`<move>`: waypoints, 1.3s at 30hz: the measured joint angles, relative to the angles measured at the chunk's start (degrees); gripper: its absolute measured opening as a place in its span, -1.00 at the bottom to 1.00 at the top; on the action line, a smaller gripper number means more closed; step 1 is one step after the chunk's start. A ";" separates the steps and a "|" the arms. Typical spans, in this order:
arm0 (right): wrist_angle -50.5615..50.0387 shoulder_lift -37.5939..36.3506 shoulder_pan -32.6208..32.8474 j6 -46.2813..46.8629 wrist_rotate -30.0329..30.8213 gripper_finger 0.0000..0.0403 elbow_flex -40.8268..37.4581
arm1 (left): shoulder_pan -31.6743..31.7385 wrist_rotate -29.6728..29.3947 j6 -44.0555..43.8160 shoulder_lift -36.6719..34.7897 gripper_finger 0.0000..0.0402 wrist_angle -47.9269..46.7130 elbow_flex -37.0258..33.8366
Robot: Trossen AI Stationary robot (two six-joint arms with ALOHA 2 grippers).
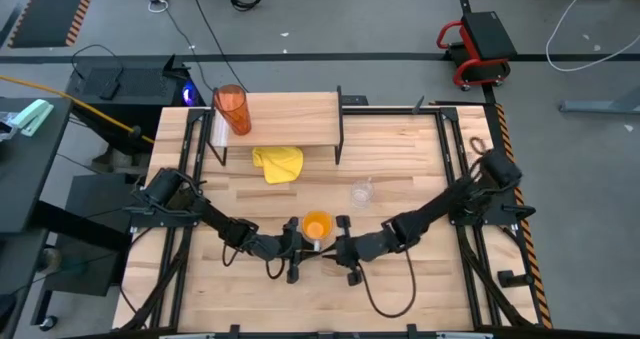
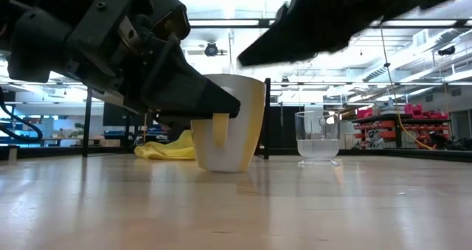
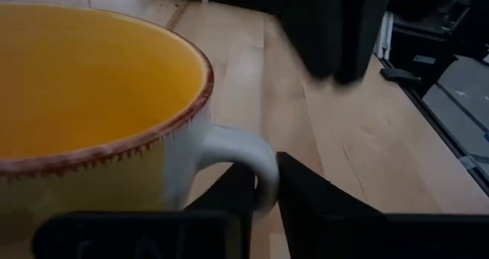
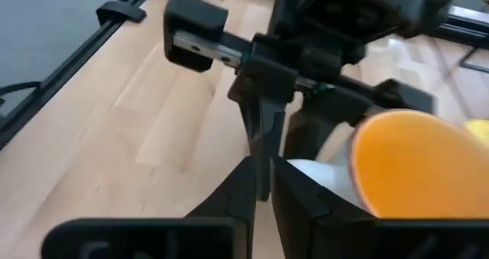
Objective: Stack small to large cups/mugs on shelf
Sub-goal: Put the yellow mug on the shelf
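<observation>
The left gripper point(image 3: 260, 194) is closed on the white handle point(image 3: 243, 148) of the mug point(image 1: 316, 226), which stands on the table point(image 1: 400, 279) near its middle. The right gripper point(image 1: 338, 247) is just beside the mug on the other side; its fingers are nearly closed. Behind the mug stands the clear cup point(image 1: 361, 192), apart from it. A yellow cloth point(image 1: 278, 163) lies under the shelf point(image 1: 290, 119). The tumbler point(image 1: 233, 109) stands on the left end of the shelf.

Bright even overhead light; wrist views blurred; soft shadows.
</observation>
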 joint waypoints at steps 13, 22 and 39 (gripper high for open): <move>-19.56 -17.40 20.83 9.77 22.93 -0.96 0.79 | 1.99 -0.20 4.99 -0.24 -0.77 2.59 2.26; -20.76 -17.85 25.10 17.03 30.40 -0.95 -3.79 | 2.47 -2.76 9.24 -9.80 -0.77 -23.34 11.58; -20.97 -17.83 24.81 19.28 30.44 -0.95 -5.11 | 12.68 -3.89 12.51 -35.63 -0.77 -57.76 21.66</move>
